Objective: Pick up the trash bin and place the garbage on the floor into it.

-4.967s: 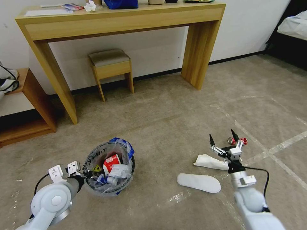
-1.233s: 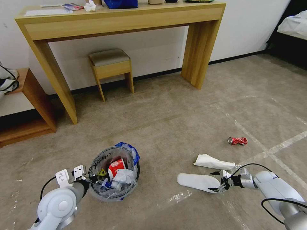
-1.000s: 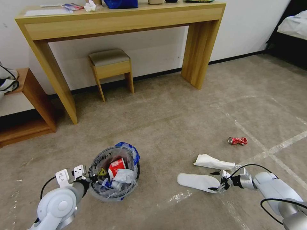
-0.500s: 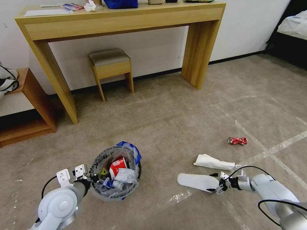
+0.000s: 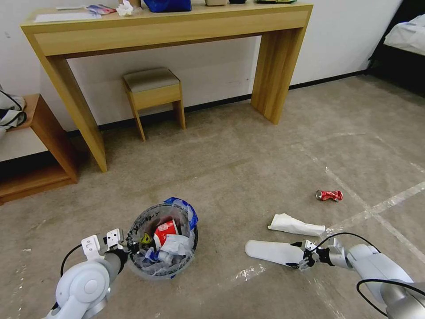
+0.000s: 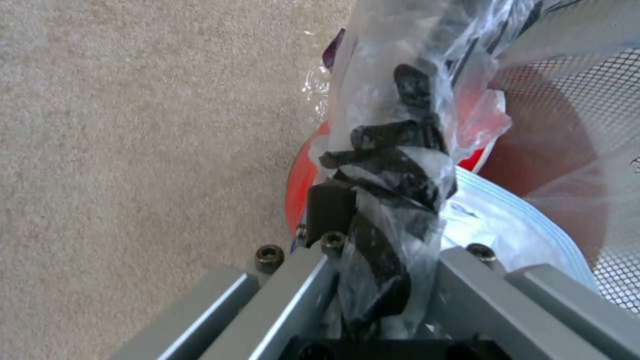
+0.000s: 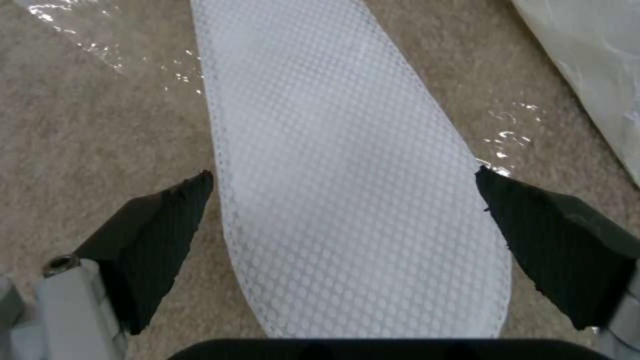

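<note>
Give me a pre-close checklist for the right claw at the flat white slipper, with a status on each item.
1. Right claw open: ok, both fingers spread.
2. Flat white mesh slipper between the fingers: ok, its end lies in the gap, one finger on either side.
3. Slipper free of other litter: ok, the crumpled white wrapper lies beside it, apart.
4. Fingers low enough to catch the thin edge: cannot tell.
5. Left claw holding the small round see-through trash bin: ok, shut on its bagged rim.
6. Room in the bin: ok, the litter lies well below the rim.
</note>
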`<state>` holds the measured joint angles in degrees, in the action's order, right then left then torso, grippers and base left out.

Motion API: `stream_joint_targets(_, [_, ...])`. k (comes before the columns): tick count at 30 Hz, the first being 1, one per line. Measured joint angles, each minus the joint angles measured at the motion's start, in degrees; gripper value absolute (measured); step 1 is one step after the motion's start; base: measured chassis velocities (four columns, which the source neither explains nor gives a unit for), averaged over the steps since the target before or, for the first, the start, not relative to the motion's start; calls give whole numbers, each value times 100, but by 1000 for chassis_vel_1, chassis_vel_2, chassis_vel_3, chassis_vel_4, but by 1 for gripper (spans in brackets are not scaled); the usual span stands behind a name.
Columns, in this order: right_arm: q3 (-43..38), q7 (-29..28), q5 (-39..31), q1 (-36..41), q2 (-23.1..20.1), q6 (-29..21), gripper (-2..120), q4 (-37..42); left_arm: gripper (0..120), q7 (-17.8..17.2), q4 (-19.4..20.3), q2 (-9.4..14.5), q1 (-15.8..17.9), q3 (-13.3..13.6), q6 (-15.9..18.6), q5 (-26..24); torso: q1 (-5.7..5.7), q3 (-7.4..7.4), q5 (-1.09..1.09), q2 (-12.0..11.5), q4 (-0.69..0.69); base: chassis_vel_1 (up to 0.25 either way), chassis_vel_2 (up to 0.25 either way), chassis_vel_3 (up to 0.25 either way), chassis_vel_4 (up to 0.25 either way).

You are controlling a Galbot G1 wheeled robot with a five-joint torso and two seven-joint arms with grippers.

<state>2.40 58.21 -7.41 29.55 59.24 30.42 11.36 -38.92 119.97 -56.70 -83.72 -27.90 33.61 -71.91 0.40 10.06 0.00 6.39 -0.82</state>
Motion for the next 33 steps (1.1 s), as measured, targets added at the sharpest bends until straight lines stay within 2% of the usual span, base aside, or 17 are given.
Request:
stream_joint_targets(17, [22,-390,40,24,50,-109,100,-51,0,57,21,4,4,48,-16,79,0,0,0,0,0,0,0,0,0])
stream_joint_targets(33, [53,-150,164,7,90,45,100,113,0,71,34,-1,10,61,-18,96,0,0,-1,0,0,0,0,0,0])
